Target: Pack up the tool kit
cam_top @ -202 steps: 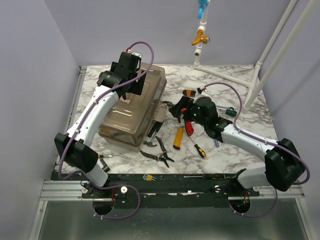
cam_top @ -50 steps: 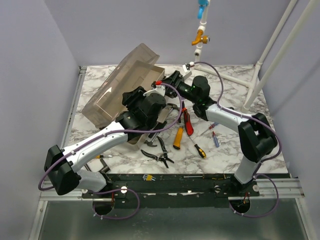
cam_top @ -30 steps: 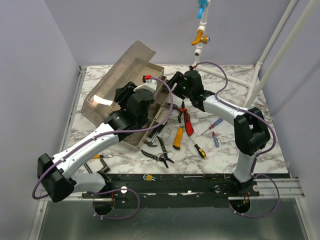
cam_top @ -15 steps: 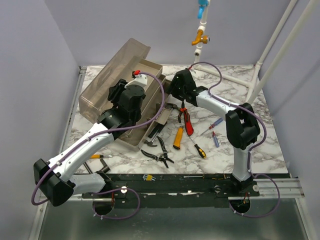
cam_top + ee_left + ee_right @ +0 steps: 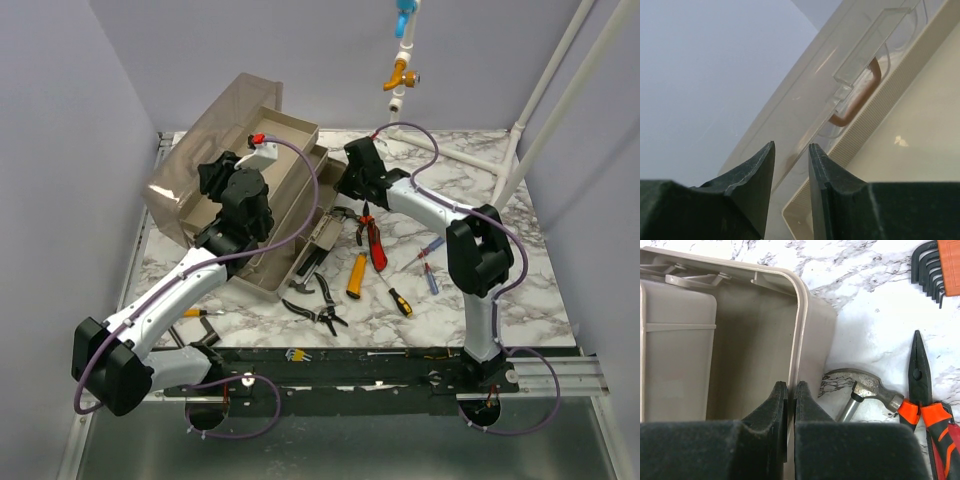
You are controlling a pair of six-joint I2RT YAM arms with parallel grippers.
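**Item under task.** The toolbox (image 5: 285,140) sits open at about 10 o'clock on the marble surface (image 5: 500,290), seen from overhead. Its beige base rests flat. The translucent lid (image 5: 205,150) is raised and leans away toward 10 o'clock of the base. From the left wrist, the lid (image 5: 805,100) shows a brown carry handle (image 5: 857,100) behind its clear panel.

**Right end effector** (image 5: 790,405). It is closed to a sliver on the toolbox's upright wall at the 3 o'clock side, with the rim running between the fingers. Overhead, it (image 5: 345,185) meets the box at that edge.

**Left end effector** (image 5: 791,165). The jaws stand narrowly apart, pointing at the lid's lower edge. They do not pinch the lid. Overhead, it (image 5: 222,180) is over the box, close against the lid.

**Loose tools.** All lie on the surface outside the box:
- A hammer (image 5: 867,390) lies just beside the gripped wall, at its 4 o'clock.
- Red-handled pliers (image 5: 920,385) lie next to the hammer head.
- A folding hex key set (image 5: 930,270) lies at 1 o'clock in the right wrist view.
- An orange-handled tool (image 5: 356,275), black pliers (image 5: 320,300) and a black-and-yellow screwdriver (image 5: 395,297) lie at 4 to 5 o'clock of the box.
- Two small screwdrivers (image 5: 428,262) lie further toward 3 o'clock.
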